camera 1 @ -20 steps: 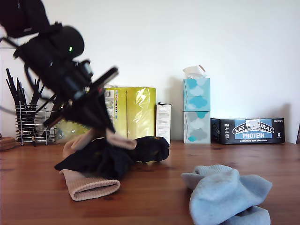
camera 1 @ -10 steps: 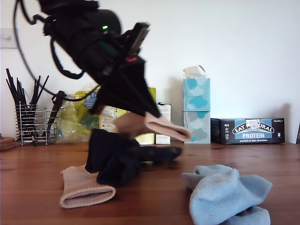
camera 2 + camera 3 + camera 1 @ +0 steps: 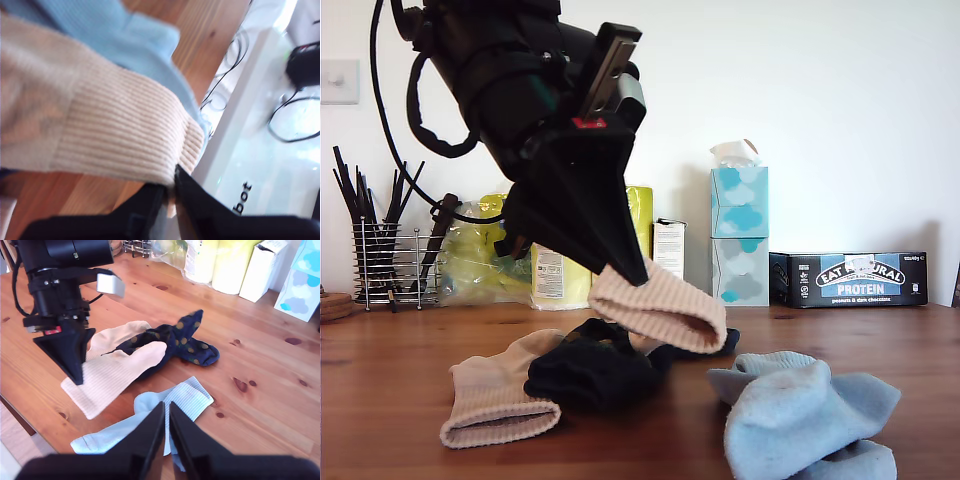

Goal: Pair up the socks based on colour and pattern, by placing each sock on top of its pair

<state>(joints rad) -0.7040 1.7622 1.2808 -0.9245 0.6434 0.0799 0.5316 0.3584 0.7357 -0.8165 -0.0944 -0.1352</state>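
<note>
My first gripper (image 3: 620, 268) is shut on the ribbed cuff of a beige sock (image 3: 658, 306), which hangs above the table in the exterior view's middle. In the first wrist view the cuff (image 3: 115, 145) is pinched at the closed jaws (image 3: 170, 197). Below it lies a dark navy sock with yellowish spots (image 3: 595, 372) (image 3: 189, 341), partly over a second beige sock (image 3: 498, 392) (image 3: 119, 336). Light blue socks (image 3: 802, 412) (image 3: 172, 402) lie heaped at the exterior view's lower right. My second gripper (image 3: 166, 437) hovers high above the blue socks, shut and holding nothing.
Along the back wall stand a wire rack of black utensils (image 3: 380, 262), yellow packs (image 3: 565, 275), a white carton (image 3: 668, 262), stacked tissue boxes (image 3: 738, 235) and a dark protein bar box (image 3: 848, 278). The wooden table's edge (image 3: 20, 417) shows near the first arm.
The first arm swung toward the exterior view's right, pulling the beige sock out from the pile. The navy sock it dragged up has settled back on the table.
</note>
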